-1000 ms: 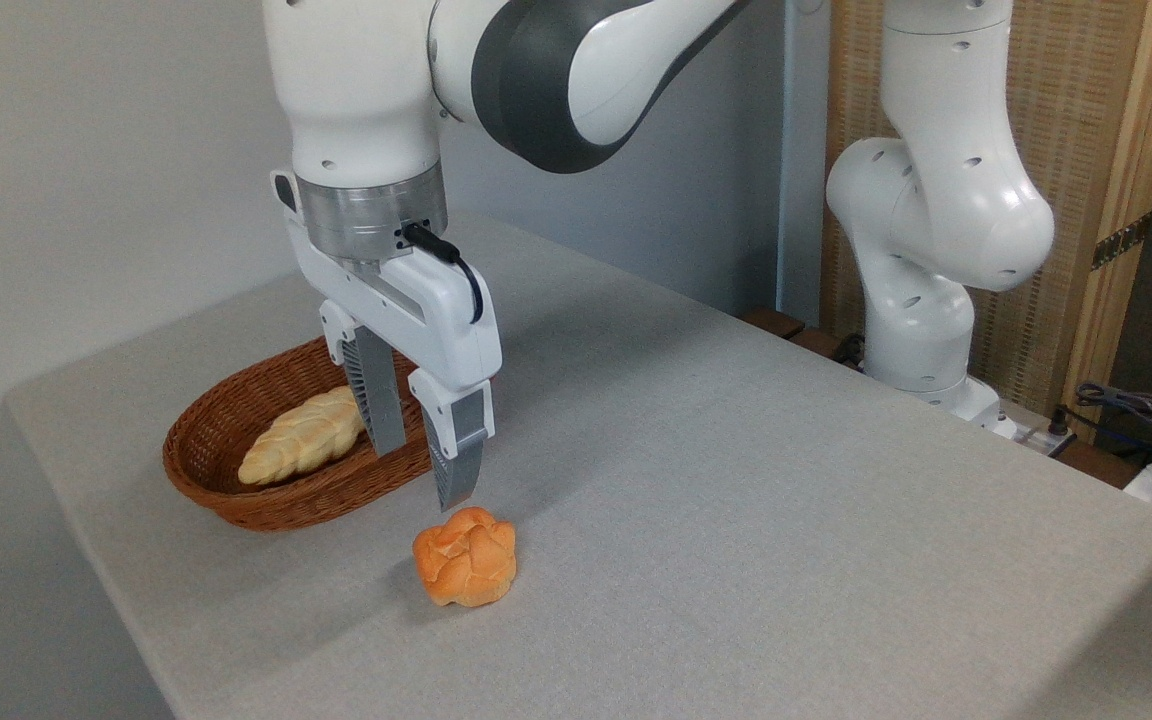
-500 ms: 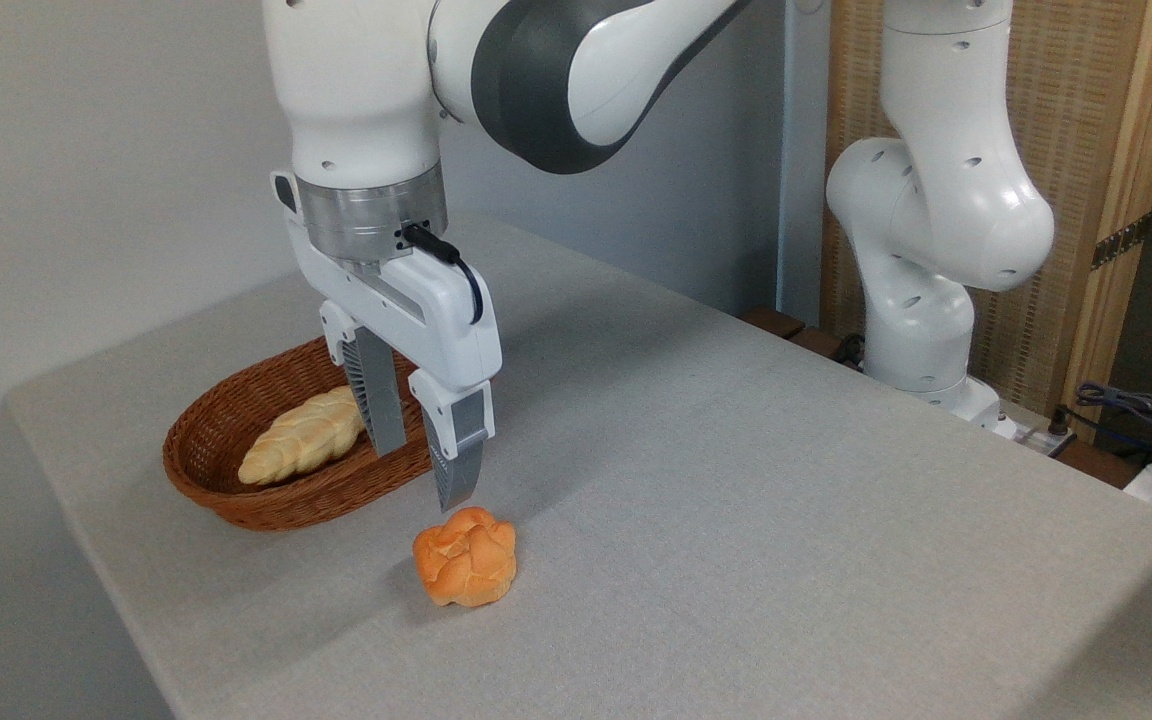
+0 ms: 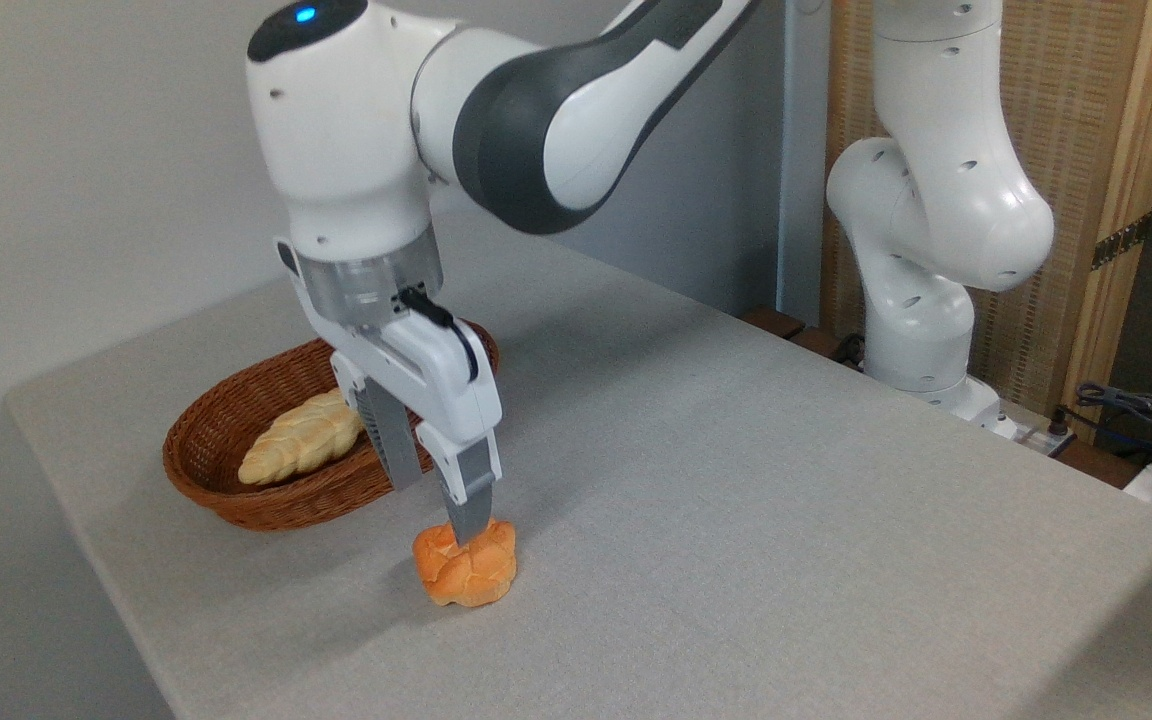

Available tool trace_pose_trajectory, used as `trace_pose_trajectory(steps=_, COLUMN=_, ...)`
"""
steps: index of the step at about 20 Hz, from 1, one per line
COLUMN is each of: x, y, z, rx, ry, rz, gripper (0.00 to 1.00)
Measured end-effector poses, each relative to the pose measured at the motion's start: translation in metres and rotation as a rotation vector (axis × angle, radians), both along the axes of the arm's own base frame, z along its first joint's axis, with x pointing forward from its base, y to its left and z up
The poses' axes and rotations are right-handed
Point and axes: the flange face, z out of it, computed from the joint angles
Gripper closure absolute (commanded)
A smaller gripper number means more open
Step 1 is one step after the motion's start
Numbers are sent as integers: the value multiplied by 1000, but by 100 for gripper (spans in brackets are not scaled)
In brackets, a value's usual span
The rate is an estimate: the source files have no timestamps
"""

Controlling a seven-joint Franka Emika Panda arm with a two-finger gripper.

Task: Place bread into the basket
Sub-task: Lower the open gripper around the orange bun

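We log: claw (image 3: 436, 508) spread open, its front finger tip still above the bun (image 3: 465, 567), which sits on the tabletop (image 3: 736, 480) just beside the wicker basket (image 3: 266, 500), gripping nothing.

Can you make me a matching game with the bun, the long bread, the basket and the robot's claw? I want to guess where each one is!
Things:
1. orange bun
2. braided loaf
3. wicker basket
4. gripper

Places:
A. lying inside the basket
B. coming down from above, open, with one finger in front of the bun's top
C. on the table, outside the basket
D. on the table, left of the bun, holding bread

Pairs: 1-C, 2-A, 3-D, 4-B
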Motion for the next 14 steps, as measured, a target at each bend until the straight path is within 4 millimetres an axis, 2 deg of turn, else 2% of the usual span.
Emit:
trace_pose_trajectory(steps=7, x=9, y=1, z=-50, rx=18, ry=82, rz=4, gripper=0)
trace_pose_trajectory(steps=13, x=10, y=1, z=-57, rx=20, ry=93, rz=4, gripper=2)
trace_pose_trajectory(steps=14, x=10, y=1, z=-57, rx=20, ry=93, rz=4, gripper=12)
